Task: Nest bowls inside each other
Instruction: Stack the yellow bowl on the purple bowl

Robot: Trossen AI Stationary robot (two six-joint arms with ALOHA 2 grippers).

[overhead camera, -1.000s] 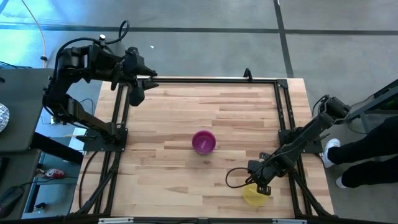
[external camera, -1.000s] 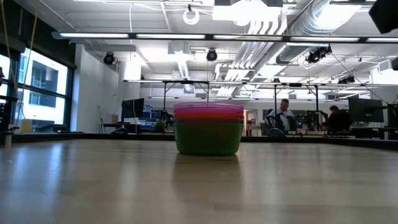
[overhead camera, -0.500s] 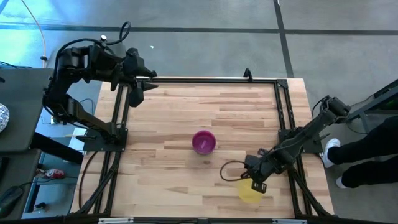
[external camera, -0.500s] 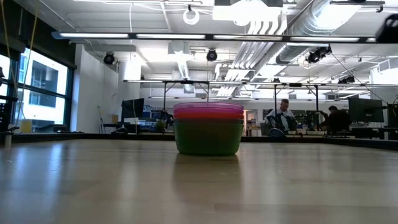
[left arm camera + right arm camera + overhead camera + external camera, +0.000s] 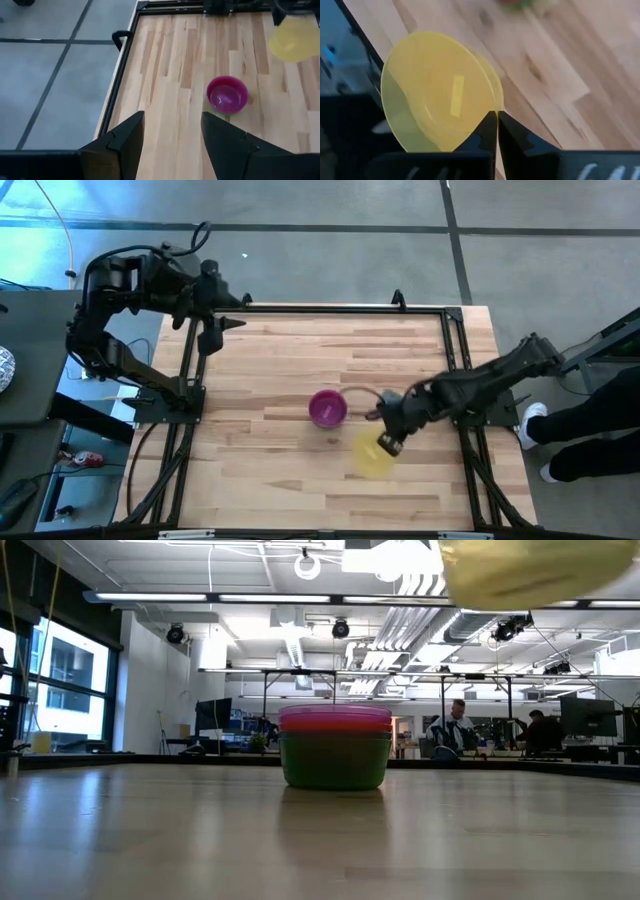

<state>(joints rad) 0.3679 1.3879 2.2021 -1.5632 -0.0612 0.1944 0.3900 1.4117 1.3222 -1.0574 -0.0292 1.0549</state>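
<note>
The right gripper [image 5: 388,442] is pinched on the rim of the translucent yellow plastic bowl [image 5: 372,457], aloft at four o'clock of the nested bowl stack [image 5: 327,408] — lower bowls hidden from above. The left gripper [image 5: 212,328] waits spread at the table's far-left corner.

no text, label, brand, number or sign can be read in any of the views. the bowls, the desk, its frame and the arms carry no legible marking, and whatever hangs in the room behind the desk is too small to make out.
</note>
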